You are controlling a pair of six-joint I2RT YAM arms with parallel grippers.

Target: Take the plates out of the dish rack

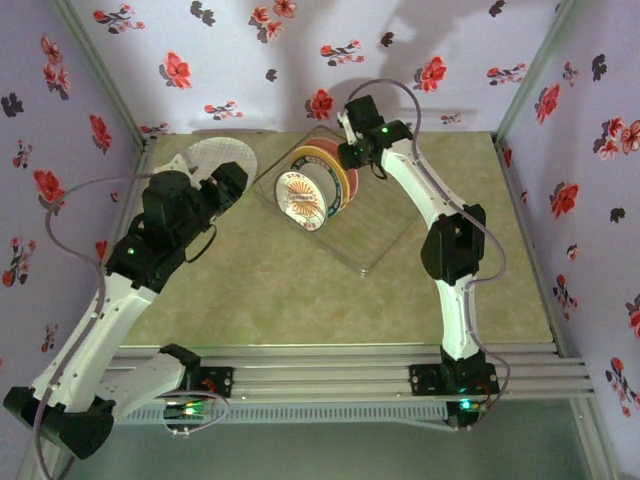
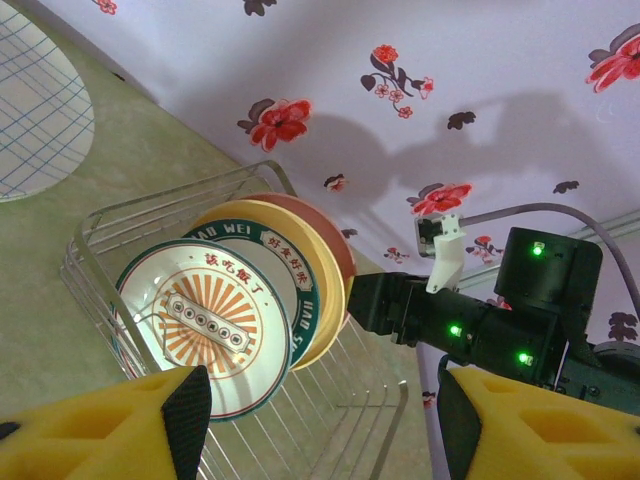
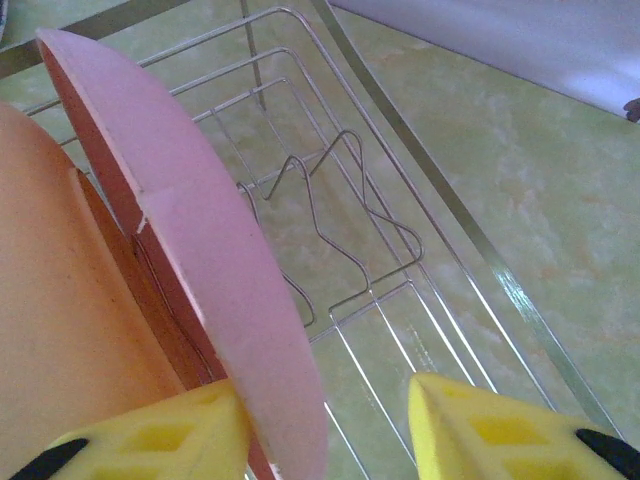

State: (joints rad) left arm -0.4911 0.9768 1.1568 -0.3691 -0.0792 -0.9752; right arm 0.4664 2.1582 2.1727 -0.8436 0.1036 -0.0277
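1. Robot test booth, not a real home.
2. Thin walls w/ flower wallpaper (image 1: 300,40), metal corner post (image 1: 531,75).
3. L arm (image 1: 110,300) & R arm (image 1: 452,290) bolted to metal rail (image 1: 330,372) at table (image 1: 300,290) edge.

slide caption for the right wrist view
Right tool open around the rim of the upright round pink plate in the wire dish rack

Top view evenly lit but soft, low-res; long shadows land on the back wall (image 1: 400,50), light from above and in front. Green LEDs (image 1: 383,129) bloom a bit. Left wrist view: broad soft shadows on the wall, white glare washing the sunburst plate (image 2: 200,325), left gripper (image 2: 322,425) yellow fingers out of focus at the bottom edge. Right wrist view: pink plate (image 3: 200,250) near and blurry, dish rack (image 3: 455,205) wires sharper, sheen on the table (image 3: 540,180)
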